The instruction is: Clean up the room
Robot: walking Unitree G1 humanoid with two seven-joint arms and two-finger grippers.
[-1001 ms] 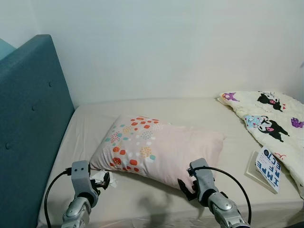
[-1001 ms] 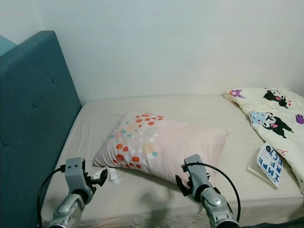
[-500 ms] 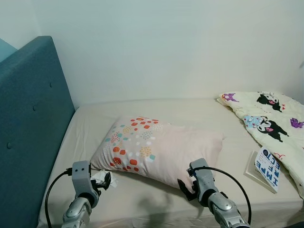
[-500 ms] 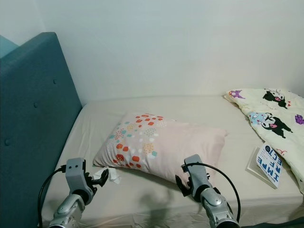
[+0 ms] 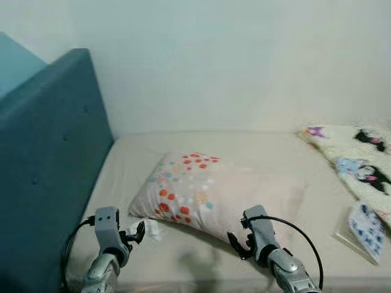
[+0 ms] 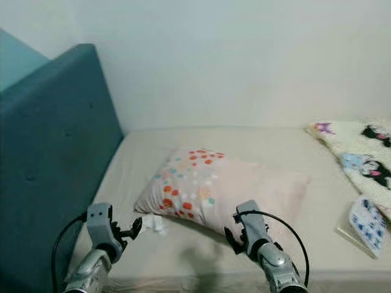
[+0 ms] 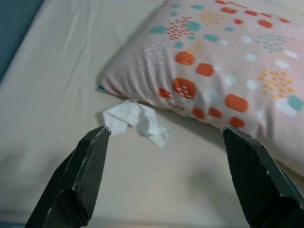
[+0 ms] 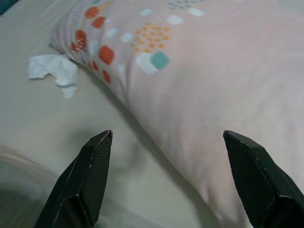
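Litter pickup looks like the step: tissue (image 7: 135, 121) lies at lower left beside the pillow (image 5: 214, 192). Left gripper (image 7: 166, 142), jaws open, must descend and close on it; right gripper (image 8: 166, 156) hovers open too.

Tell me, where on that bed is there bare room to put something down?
Bare sheet runs between the pillow and the wall, and between the pillow and the book. It is bare by the headboard too, though a crumpled tissue lies against the pillow's corner.
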